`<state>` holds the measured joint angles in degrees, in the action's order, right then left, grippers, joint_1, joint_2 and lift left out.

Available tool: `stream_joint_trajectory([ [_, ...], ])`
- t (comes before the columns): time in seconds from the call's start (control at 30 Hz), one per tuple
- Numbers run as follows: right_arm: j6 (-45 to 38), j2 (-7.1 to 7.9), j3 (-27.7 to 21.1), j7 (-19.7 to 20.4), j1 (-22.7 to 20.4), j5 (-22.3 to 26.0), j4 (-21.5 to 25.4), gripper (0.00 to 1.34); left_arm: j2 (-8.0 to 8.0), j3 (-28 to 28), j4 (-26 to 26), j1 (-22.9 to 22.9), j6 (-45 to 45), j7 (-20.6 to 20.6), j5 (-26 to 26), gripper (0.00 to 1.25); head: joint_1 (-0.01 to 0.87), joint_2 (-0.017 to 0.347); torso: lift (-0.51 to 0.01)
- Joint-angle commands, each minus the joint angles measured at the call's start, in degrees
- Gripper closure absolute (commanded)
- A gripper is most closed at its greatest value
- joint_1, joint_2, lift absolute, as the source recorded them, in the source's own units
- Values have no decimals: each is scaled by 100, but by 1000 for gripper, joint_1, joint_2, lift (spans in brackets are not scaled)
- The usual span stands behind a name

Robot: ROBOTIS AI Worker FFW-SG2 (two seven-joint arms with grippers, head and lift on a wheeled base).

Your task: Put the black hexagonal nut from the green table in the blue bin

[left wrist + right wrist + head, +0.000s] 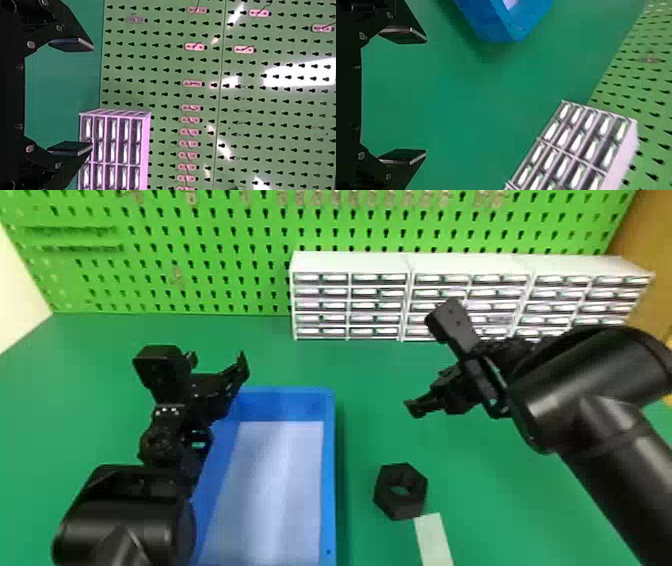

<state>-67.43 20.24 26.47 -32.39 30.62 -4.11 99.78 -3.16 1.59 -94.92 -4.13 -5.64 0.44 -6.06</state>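
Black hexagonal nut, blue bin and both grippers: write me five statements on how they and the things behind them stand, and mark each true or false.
1. The black hexagonal nut lies on the green table. True.
2. The nut is inside the blue bin. False: it lies outside the blue bin, off its right side.
3. The left gripper is open, with nothing between its fingers. True.
4. The right gripper is closed on the nut. False: the right gripper is open and holds nothing.
5. White drawer cabinets stand in front of the green pegboard. True.
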Motion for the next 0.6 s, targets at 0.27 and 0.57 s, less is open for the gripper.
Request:
stream_joint_trajectory([
  [0.27,-675,50,755,-470,313,42,-196,272,0,-9,0,8,-7,0,9,381,686,51,-96],
  [0.57,-895,42,1220,-628,427,25,-389,271,0,-18,9,26,-7,0,17,381,686,51,-96],
])
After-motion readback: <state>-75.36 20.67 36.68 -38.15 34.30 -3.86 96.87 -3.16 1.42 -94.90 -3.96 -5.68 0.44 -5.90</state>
